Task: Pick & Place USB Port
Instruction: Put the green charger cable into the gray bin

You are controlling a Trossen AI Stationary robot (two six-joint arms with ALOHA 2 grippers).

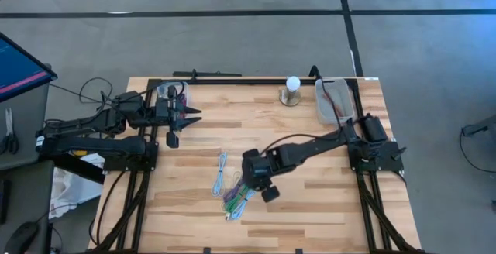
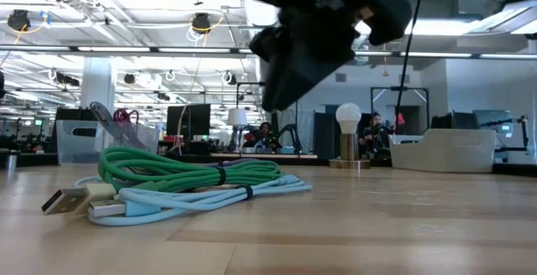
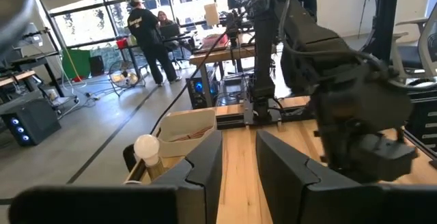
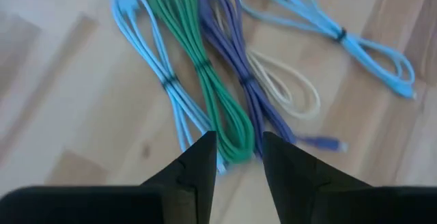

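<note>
The cables are lying bundled on the table, near the middle of its front edge: a green cable, a purple one, light blue ones and a cream one, each tied in a loop, with another light blue cable just apart. In the low view, USB plugs are sticking out of the pile's end. The right gripper is hanging just above the green cable, fingers apart and holding nothing (the cable's end is showing in the gap). The left gripper is waiting near the table's left edge, fingers apart and empty. A bulb and a bin are sitting at the far right corner.
</note>
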